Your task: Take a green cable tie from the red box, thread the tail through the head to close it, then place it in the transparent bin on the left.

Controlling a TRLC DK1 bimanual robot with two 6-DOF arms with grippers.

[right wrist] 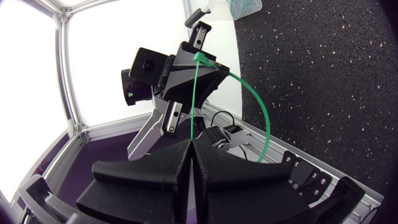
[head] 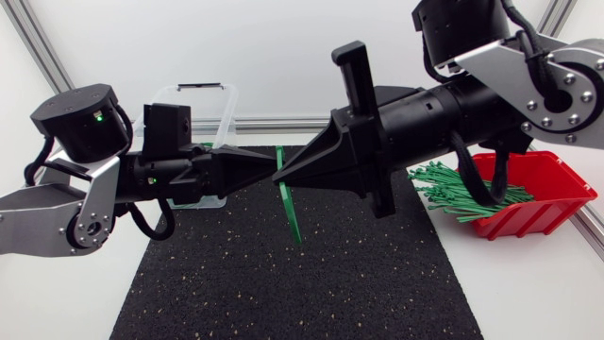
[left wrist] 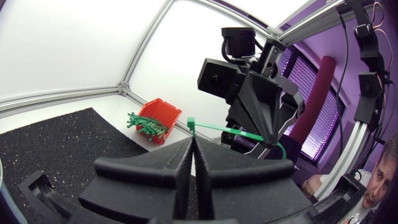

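Observation:
A green cable tie hangs over the black mat between my two grippers, which meet tip to tip at the table's middle. My left gripper is shut on the tie next to its head. My right gripper is shut on the strap, which runs straight from its tips to the left gripper. The rest of the tie bends away in a wide arc. The red box at the right holds several green ties. The transparent bin stands at the back left.
The black speckled mat covers the table's middle, with white table surface on both sides. The red box shows beyond my left gripper across the mat. Some green ties lie in the transparent bin.

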